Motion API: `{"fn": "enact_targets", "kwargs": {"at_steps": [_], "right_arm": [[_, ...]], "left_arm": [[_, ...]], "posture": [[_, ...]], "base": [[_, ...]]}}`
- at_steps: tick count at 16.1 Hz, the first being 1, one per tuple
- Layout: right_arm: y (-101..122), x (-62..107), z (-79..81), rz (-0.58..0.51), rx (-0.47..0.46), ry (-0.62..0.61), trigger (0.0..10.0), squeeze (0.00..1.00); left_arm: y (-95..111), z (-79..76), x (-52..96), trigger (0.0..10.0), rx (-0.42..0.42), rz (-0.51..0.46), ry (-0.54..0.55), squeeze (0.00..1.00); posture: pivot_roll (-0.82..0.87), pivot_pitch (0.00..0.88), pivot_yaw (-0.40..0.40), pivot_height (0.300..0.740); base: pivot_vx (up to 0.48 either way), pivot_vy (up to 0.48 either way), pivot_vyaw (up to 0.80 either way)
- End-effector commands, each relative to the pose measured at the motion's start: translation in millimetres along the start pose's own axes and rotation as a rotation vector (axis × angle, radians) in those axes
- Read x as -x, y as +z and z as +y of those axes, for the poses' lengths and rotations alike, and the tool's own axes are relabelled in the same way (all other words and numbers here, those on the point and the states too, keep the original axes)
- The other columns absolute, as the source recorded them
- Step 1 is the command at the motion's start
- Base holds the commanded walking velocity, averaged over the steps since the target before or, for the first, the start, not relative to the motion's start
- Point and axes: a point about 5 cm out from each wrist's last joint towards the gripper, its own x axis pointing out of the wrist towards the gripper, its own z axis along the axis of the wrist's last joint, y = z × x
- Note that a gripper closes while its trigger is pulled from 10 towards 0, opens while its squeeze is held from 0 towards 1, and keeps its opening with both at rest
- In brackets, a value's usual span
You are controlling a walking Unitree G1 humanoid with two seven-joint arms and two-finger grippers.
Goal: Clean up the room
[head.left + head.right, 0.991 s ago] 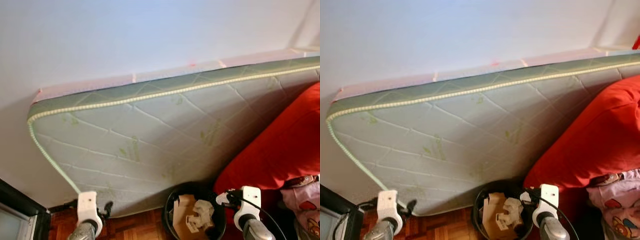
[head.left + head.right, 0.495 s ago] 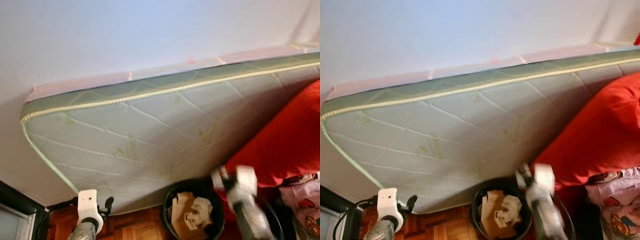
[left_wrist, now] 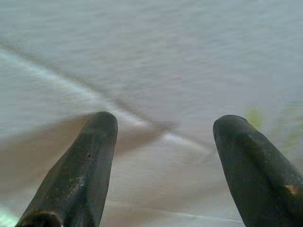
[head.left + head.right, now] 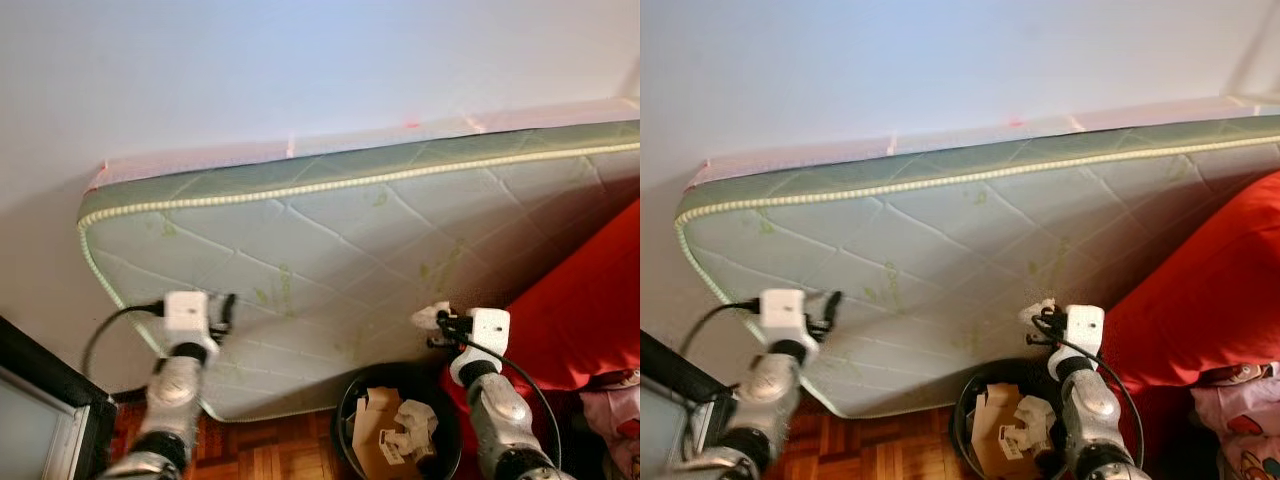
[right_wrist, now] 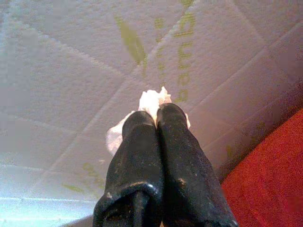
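A white crumpled paper wad (image 5: 150,100) is pinched in my right gripper (image 5: 156,115), which is shut on it. That gripper (image 4: 432,319) hangs above the black trash bin (image 4: 343,420), close in front of the mattress. The bin holds cardboard scraps and crumpled paper (image 4: 408,425). My left gripper (image 3: 163,137) is open with nothing between its fingers, pointing at the mattress face. In the eye views it (image 4: 225,308) is raised near the mattress's lower left corner.
A pale green quilted mattress (image 4: 330,250) leans against the white wall. A big red cushion (image 4: 585,310) lies at right, with pink patterned fabric (image 4: 612,402) below it. A dark frame (image 4: 40,385) stands at lower left. Wooden floor (image 4: 270,455) shows under the mattress.
Both arms have risen. The right gripper lifted the paper wad from beside the bin's rim to above it. The left gripper came up in front of the mattress. The camera shifted a little.
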Motion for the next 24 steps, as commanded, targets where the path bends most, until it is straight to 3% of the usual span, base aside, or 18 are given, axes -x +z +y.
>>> {"fn": "enact_targets", "kwargs": {"at_steps": [1,2,3,4,7,10,15,18,24], "right_arm": [[-2.2,4.0,-2.9,-0.015,-0.001,-0.022,10.0,0.00],[-4.2,10.1,-8.8,-0.041,-0.006,-0.056,10.0,0.00],[-4.4,11.6,-10.5,-0.049,-0.012,-0.065,10.0,0.00],[-6.5,19.5,-16.1,-0.080,-0.013,-0.086,10.0,0.00],[-9.4,30.8,-22.3,-0.109,0.016,-0.116,10.0,0.00],[-2.8,37.3,-26.9,-0.162,0.014,-0.148,10.0,0.00],[2.6,30.5,-13.8,-0.142,0.041,-0.047,10.0,0.00],[10.3,21.4,6.4,-0.126,0.068,0.016,10.0,0.00],[14.8,22.8,13.1,-0.147,0.032,0.018,10.0,0.00]], "left_arm": [[-2.8,-2.1,4.2,10.0,0.014,-0.006,-0.027,0.00],[-12.7,-5.9,14.7,10.0,0.054,0.009,-0.035,0.00],[-15.2,-6.5,17.6,10.0,0.060,0.013,-0.035,0.00],[-23.8,-9.1,29.6,10.0,0.055,0.016,-0.041,0.00],[-31.2,-14.6,43.3,10.0,0.052,0.017,-0.073,0.00],[-28.9,-9.3,53.7,10.0,0.030,-0.009,-0.088,0.00],[-18.3,-9.7,50.7,10.0,0.037,-0.050,-0.060,0.00],[-6.4,-12.9,48.4,10.0,0.045,-0.076,-0.078,0.00],[-0.2,-6.7,48.5,10.0,0.050,-0.070,-0.061,0.00]], "posture": [[0.09,0.100,0.005,0.740],[0.09,0.110,0.002,0.740],[0.09,0.113,0.002,0.740],[0.09,0.129,-0.002,0.740],[0.09,0.146,0.000,0.740],[0.10,0.154,0.001,0.740],[0.10,0.154,-0.032,0.740],[0.10,0.192,-0.022,0.726],[0.10,0.234,-0.015,0.677]], "base": [[0.000,0.000,0.00],[0.000,0.000,0.00],[0.000,0.000,0.00],[0.000,0.000,0.00],[0.000,0.000,0.00],[0.000,0.000,0.00],[0.000,0.000,0.00],[0.000,0.000,0.00],[0.000,0.000,0.00]]}}
